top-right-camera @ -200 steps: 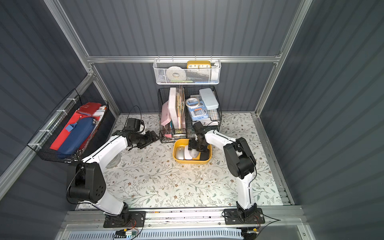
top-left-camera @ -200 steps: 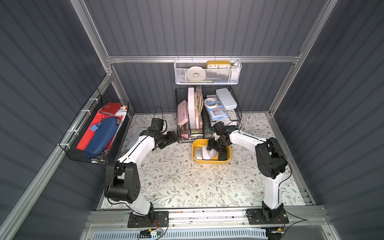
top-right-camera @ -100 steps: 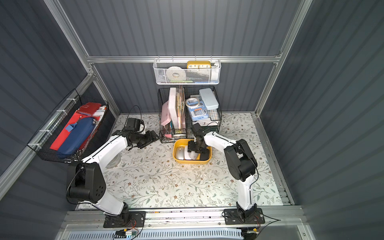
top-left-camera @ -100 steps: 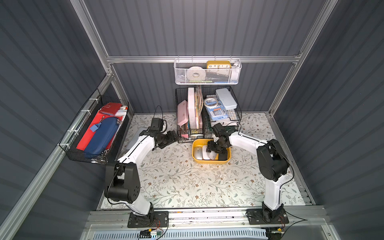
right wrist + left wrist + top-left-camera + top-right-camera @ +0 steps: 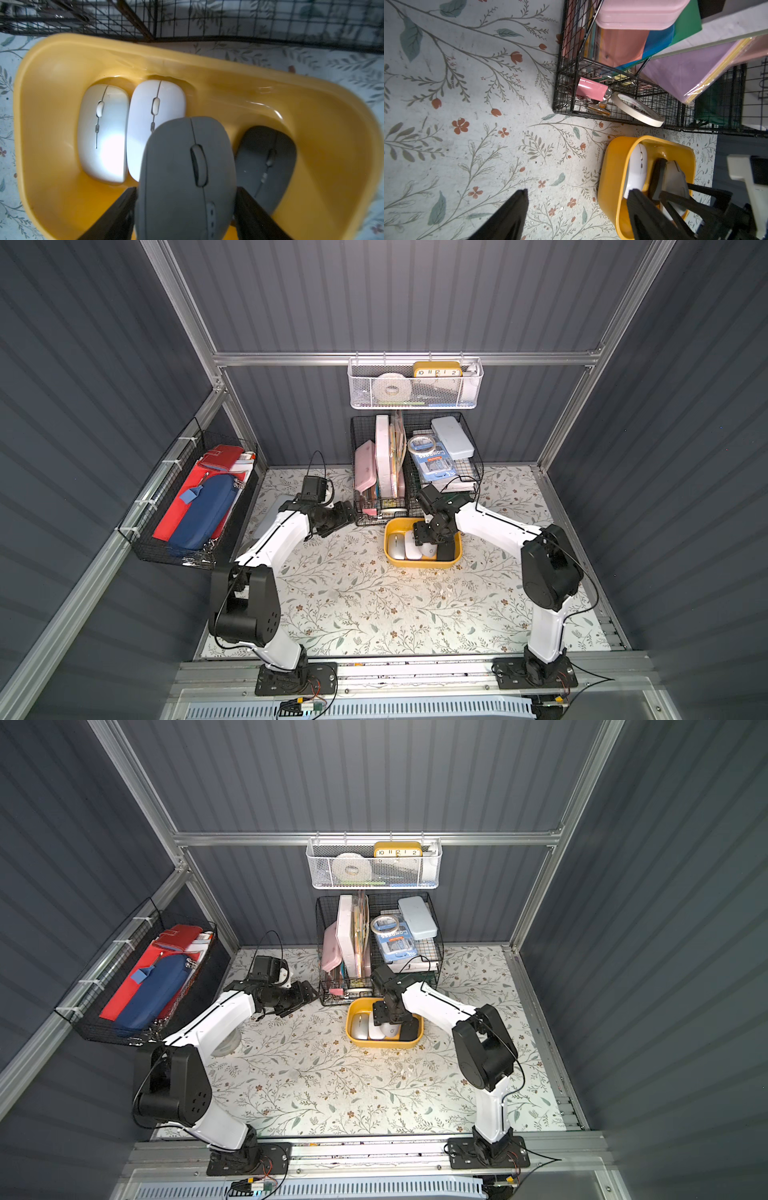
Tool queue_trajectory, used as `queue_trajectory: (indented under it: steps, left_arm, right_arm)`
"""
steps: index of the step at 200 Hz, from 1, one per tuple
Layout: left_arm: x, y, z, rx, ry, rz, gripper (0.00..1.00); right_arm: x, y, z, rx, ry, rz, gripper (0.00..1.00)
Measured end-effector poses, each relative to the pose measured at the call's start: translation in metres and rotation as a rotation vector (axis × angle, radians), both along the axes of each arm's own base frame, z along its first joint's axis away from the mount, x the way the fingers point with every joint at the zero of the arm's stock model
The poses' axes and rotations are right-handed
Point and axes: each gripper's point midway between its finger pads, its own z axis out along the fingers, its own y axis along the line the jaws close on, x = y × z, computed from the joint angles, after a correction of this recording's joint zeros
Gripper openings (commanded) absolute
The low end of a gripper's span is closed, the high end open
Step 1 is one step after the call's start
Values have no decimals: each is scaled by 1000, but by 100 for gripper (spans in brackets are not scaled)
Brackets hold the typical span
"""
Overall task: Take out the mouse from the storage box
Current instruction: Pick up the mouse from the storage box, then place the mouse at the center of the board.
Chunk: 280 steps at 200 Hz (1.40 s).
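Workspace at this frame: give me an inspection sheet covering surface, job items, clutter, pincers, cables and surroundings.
Surface: floral mat, bare in front.
Job's things: yellow storage box holds two white mice, a dark mouse and a grey mouse raised above them.
Clutter: black wire baskets behind the box, packed with stationery.
Pincers: right pincer shut on the grey mouse; left pincer open, empty.
Cables: black lead looping above left wrist.
Surroundings: white mesh basket; side basket.

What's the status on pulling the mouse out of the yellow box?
Right gripper shut on grey mouse, raised over the others, still inside storage box. Left gripper open, empty, beside box. Black wire basket close behind.
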Motion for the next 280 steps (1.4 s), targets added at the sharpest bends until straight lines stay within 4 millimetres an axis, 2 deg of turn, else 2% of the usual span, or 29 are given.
queue_trajectory:
  steps: [25,62,101,126,155,176,243,280]
  left_arm:
    - [1,-1,1,-4,-3,0,80]
    - [1,-4,2,-7,-8,-6,80]
    - [1,-5,2,-11,-11,-7,80]
    - [2,-6,3,-12,-15,-8,80]
    - [1,-7,5,-14,-20,-12,80]
    - [1,-8,6,-15,-24,-13,80]
    - [-6,-10,4,-20,-16,-14,80]
    - [-11,-9,-2,-20,2,-11,80]
  right_arm:
    - [0,-10,21,-25,-49,-6,46]
    - [-10,-34,34,-99,-68,-34,46]
    - [-43,-77,45,-172,-55,-133,46]
    - [-75,-107,45,-185,-19,-220,46]
    - [-113,-130,34,-189,35,-303,47]
    - [-130,-142,20,-211,76,-351,49]
    - [-146,-150,-40,-294,255,-422,49]
    - [-156,-155,-55,-297,272,-437,51]
